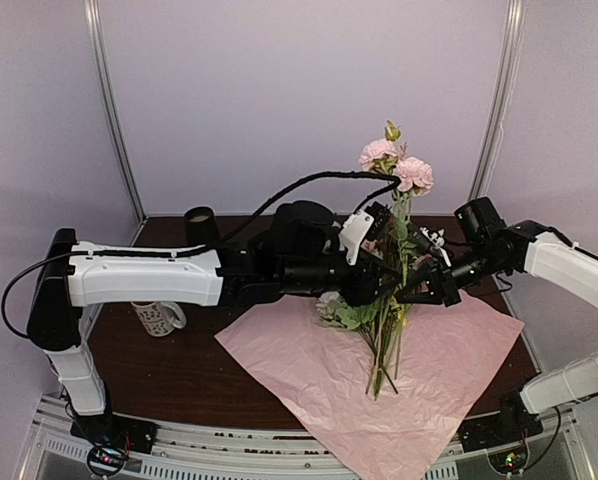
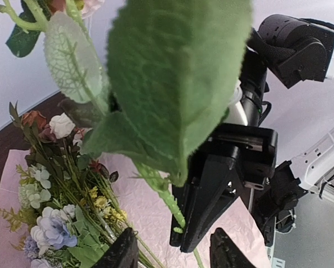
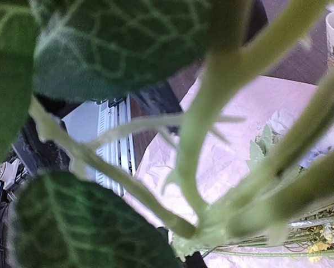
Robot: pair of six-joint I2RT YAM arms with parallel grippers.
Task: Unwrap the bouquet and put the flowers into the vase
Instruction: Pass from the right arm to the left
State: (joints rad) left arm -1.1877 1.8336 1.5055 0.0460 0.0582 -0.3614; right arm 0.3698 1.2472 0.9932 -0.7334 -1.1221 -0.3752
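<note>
Well, the bouquet is undone: the lilac-pink paper (image 1: 449,370) lies flat over the near right part of the worktop (image 1: 179,370), with 1 corner hanging past the near edge. Over the middle of that sheet, a few pink flowers (image 1: 395,165) stand upright, their blooms high above both arms and their stem ends down by the paper.

The right end effector (image 1: 407,293) comes in from the right edge and is clamped tight on those stems about halfway up. In its own wrist view, stems and leaves fill nearly everything. The left end effector (image 2: 175,249) sits just beside it on the left. Its 2 fingers are partly spread, with a stem running down between them that touches neither. A big green leaf (image 2: 178,78) hangs right in front of that wrist camera.

The loose bunch (image 2: 55,223) of white, lavender, yellow and reddish blooms lies on the paper behind the left arm.

The vase (image 1: 199,224) stands at the far left corner of the worktop, well apart from the flowers. A cream patterned mug (image 1: 159,318) sits near the left edge, under the left arm.
</note>
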